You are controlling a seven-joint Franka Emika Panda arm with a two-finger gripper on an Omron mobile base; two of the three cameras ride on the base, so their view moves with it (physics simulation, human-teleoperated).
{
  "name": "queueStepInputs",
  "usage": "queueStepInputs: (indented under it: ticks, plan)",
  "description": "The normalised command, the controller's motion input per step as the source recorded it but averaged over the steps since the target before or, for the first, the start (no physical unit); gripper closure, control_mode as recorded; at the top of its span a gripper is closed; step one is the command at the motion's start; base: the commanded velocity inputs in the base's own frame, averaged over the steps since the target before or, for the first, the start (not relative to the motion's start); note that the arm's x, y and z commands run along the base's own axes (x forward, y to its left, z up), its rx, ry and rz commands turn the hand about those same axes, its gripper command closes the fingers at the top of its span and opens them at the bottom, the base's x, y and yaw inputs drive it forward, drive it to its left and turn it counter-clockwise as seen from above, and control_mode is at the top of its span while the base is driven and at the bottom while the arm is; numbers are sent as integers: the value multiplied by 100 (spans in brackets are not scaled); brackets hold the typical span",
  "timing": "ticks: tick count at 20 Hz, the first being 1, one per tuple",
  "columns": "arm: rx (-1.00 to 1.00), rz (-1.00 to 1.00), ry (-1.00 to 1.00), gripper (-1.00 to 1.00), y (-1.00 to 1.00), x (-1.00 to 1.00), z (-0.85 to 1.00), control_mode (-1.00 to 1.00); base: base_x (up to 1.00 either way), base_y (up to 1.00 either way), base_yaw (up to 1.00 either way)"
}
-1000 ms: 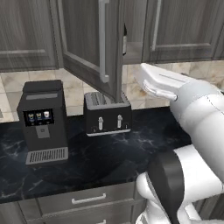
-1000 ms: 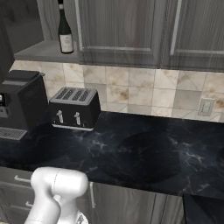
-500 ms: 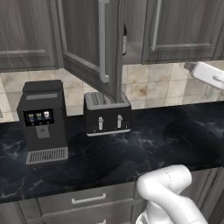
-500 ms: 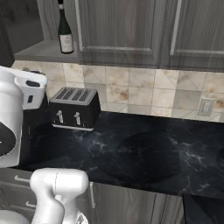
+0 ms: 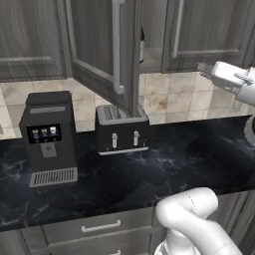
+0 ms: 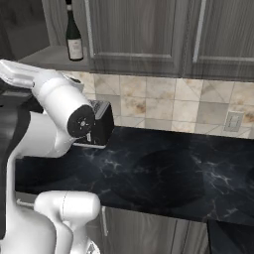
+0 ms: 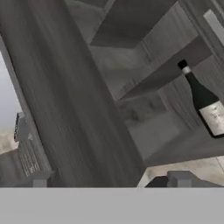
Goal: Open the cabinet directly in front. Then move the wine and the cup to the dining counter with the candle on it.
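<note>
The cabinet (image 5: 99,45) stands with its left door swung out over the toaster, the silver bar handle (image 5: 117,45) facing me; its right door (image 6: 134,30) is shut. Inside, on the bottom shelf, stands the wine (image 6: 73,37), a dark bottle with a pale label, also seen as wine (image 7: 204,104) and as a sliver of wine (image 5: 142,46) behind the door edge. My gripper (image 7: 111,181) is open and holds nothing, facing the open cabinet from a distance. My arm (image 5: 226,79) reaches in from the right. The cup, the dining counter and the candle are out of view.
A black toaster (image 5: 122,130) and a black coffee machine (image 5: 47,137) stand on the black marble counter (image 5: 189,159) below the cabinet. Grey drawers (image 5: 99,226) run under the counter. A wall outlet (image 6: 232,120) sits on the tiled backsplash.
My arm has swung from the middle of the left base view out to the right and has come into the left side of the right base view. The cabinet door and the bottle stay put.
</note>
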Motion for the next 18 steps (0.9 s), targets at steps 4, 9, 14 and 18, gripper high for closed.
queueStepInputs:
  ticks: [4, 9, 14, 18]
  plan:
    - [0, 22, 8, -100, 34, 64, 0, -100, 0, 0, 0]
    - [0, 23, 11, -100, 86, 55, 0, -100, 0, 0, 0]
    - [-2, 22, 10, -100, 100, 53, 0, -100, 0, 0, 0]
    - [-5, 21, 9, -100, 100, 56, 0, -100, 0, 0, 0]
